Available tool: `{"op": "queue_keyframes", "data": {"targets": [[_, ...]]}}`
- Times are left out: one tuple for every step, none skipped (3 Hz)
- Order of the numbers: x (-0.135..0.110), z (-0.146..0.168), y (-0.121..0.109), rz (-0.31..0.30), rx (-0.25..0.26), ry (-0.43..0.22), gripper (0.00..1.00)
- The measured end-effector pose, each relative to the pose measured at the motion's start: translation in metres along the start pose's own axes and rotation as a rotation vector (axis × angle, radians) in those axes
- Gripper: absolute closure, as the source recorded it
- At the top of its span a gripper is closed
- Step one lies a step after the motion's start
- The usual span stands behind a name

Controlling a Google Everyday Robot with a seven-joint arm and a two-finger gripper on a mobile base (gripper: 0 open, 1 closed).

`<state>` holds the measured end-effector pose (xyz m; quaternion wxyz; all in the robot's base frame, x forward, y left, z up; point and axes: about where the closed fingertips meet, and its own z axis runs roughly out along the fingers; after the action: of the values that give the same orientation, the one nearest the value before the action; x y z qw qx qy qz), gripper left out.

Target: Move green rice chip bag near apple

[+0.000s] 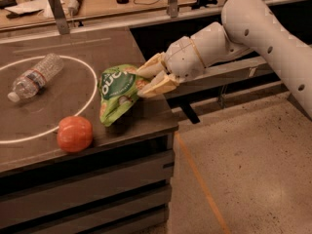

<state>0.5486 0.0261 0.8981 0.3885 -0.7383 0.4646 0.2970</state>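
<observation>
The green rice chip bag (117, 94) is tilted just above the dark table's right end, its lower tip close to the surface. My gripper (146, 82) comes in from the right and is opening at the bag's right edge, cream fingers (155, 65) above and below it. The apple (74, 133), round and orange-red, sits near the table's front edge, a short way left of and below the bag. The two do not touch.
A clear plastic water bottle (35, 77) lies inside a white painted circle (92, 89) on the dark table (146, 123). The table's right edge is just under the gripper. A cluttered wooden bench (97, 4) stands behind. Speckled floor with an orange line lies to the right.
</observation>
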Motion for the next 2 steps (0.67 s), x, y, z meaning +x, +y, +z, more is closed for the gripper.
{"op": "queue_keyframes", "data": {"targets": [[-0.0007,0.0022,0.0001,-0.001,-0.004,-0.002,0.07],[-0.0012,0.0036,0.0001,-0.002,-0.006,-0.003,0.00]]}}
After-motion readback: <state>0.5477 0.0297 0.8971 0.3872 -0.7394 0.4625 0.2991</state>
